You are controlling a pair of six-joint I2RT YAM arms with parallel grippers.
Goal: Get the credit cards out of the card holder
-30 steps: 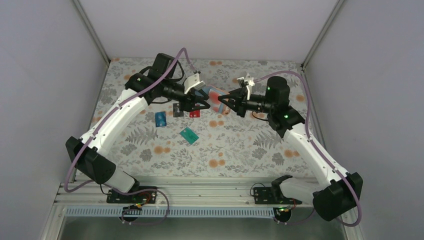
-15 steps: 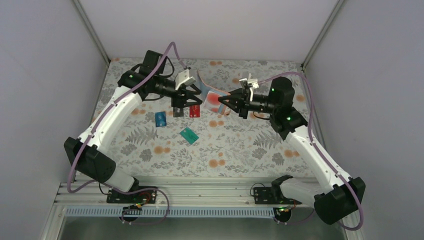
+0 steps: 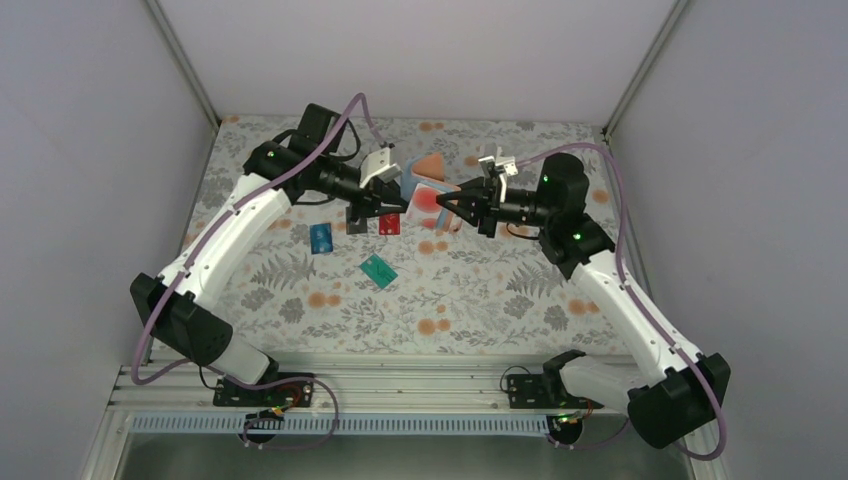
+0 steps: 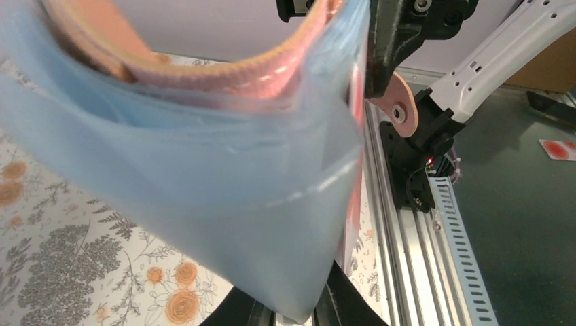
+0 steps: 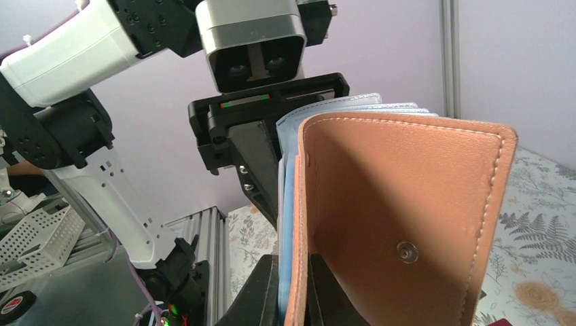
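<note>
Grippers meet over the upper middle of the flowered table [image 3: 480, 290] in the overhead view, with the card holder [image 3: 420, 182] raised between them. The left gripper [image 3: 396, 203] reaches in from the left and the right gripper [image 3: 445, 203] from the right. The holder's peach flap stands up above them, and a pale face with a red dot shows just below it; I cannot tell whether that is a card in a sleeve. Four credit cards lie on the table left of and below the holder. The black card [image 3: 356, 220] and the red card [image 3: 389, 224] are just under the left gripper. The blue card [image 3: 320, 238] is further left, and the teal card [image 3: 378, 270] is lowest, apart from the rest.

From the left wrist, the holder's clear blue sleeves [image 4: 204, 190] fill most of the frame, with the peach leather curving across the top. Their lower corner runs down between the two dark fingers [image 4: 350, 305] at the bottom edge, which are still part open around it. A metal rail [image 4: 407, 224] runs down the right side.

From the right wrist, the peach flap [image 5: 401, 204] with its snap stud fills the right half, the blue sleeves stacked just left of it. The right gripper's fingers [image 5: 261, 299] at the bottom edge are pressed together on the flap and sleeves. The left gripper's black finger sits against the sleeves at centre left.
</note>
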